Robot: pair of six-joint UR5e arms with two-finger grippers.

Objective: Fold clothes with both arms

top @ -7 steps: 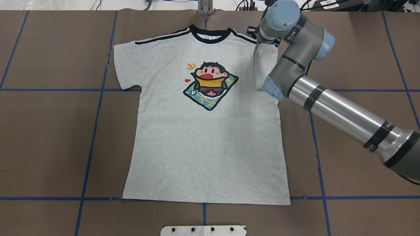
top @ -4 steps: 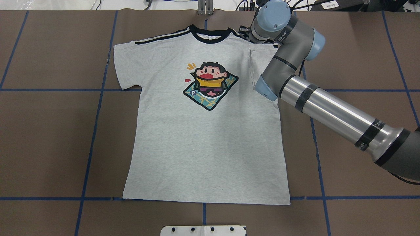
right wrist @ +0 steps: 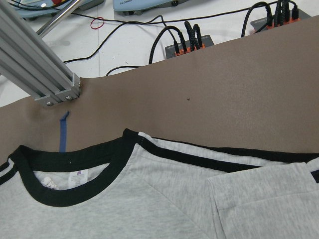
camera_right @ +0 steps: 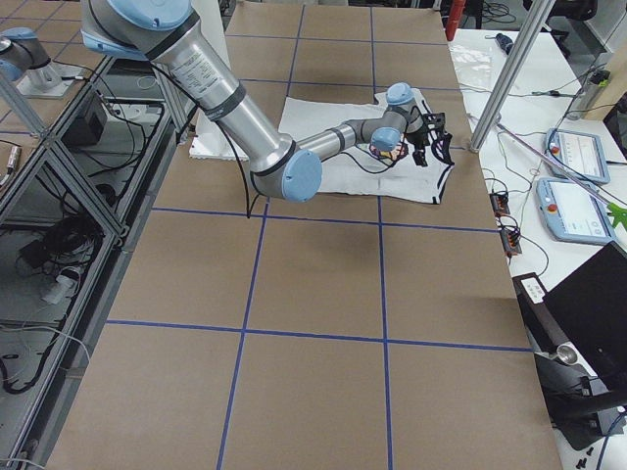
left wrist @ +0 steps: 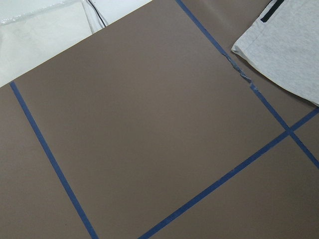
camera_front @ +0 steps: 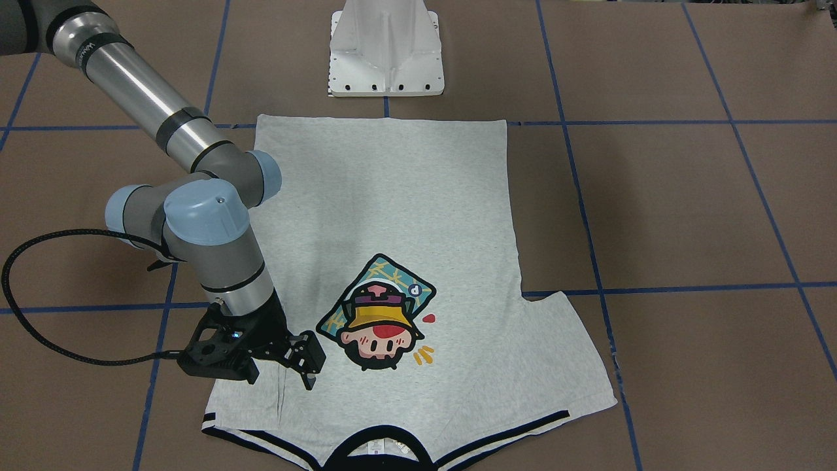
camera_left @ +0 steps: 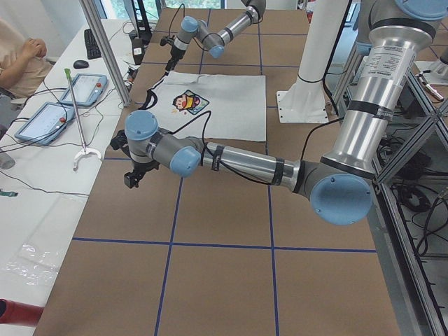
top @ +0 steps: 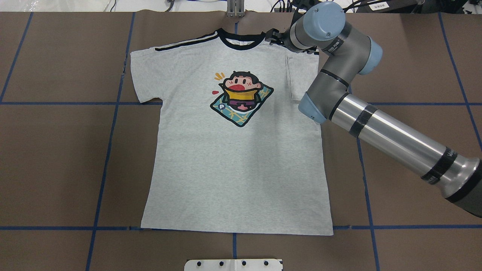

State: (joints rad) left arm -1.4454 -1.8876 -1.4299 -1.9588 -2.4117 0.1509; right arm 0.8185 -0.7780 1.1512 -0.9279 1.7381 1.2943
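The right arm [top: 391, 130] is stretching out to the shirt's [top: 233, 169] shoulder beside the collar, its wrist bending downward. Its hand [camera_front: 281, 376] is hovering just above the cloth, jaws standing apart and gripping nothing. The left arm [camera_left: 245, 162] is held high and outstretched, well clear of the shirt, with its hand [camera_left: 131, 178] pointing down. That hand is spread open.

We've got bright, even overhead light in every view. A soft, faint shadow falls from the right arm [camera_front: 209, 229] onto the T-shirt [camera_front: 405, 190], and glare streaks the arm's polished tube. Focus is crisp; the side views lean at their edges.
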